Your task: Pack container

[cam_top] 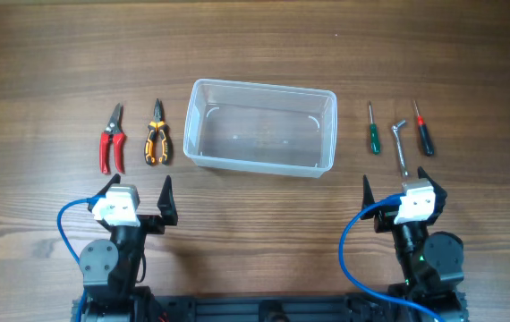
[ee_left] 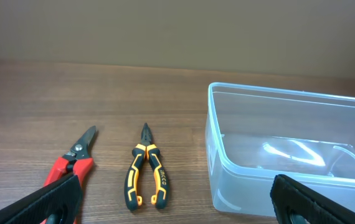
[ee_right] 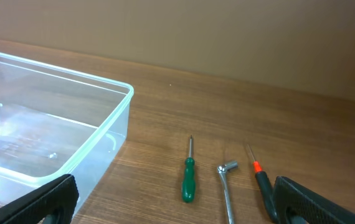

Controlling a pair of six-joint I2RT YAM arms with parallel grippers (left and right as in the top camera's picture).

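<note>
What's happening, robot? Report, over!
Left gripper and right gripper open, empty. Tub empty. Cutters, pliers to its left; green screwdriver, wrench, red screwdriver to its right. Nothing in the way.

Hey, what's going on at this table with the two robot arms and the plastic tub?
Packing hasn't started. The clear container sits empty mid-table. On its left lie red snips and orange pliers; on its right, a green screwdriver, a metal wrench and a red screwdriver. The left arm and right arm sit at the near edge, jaws open, holding nothing.
</note>
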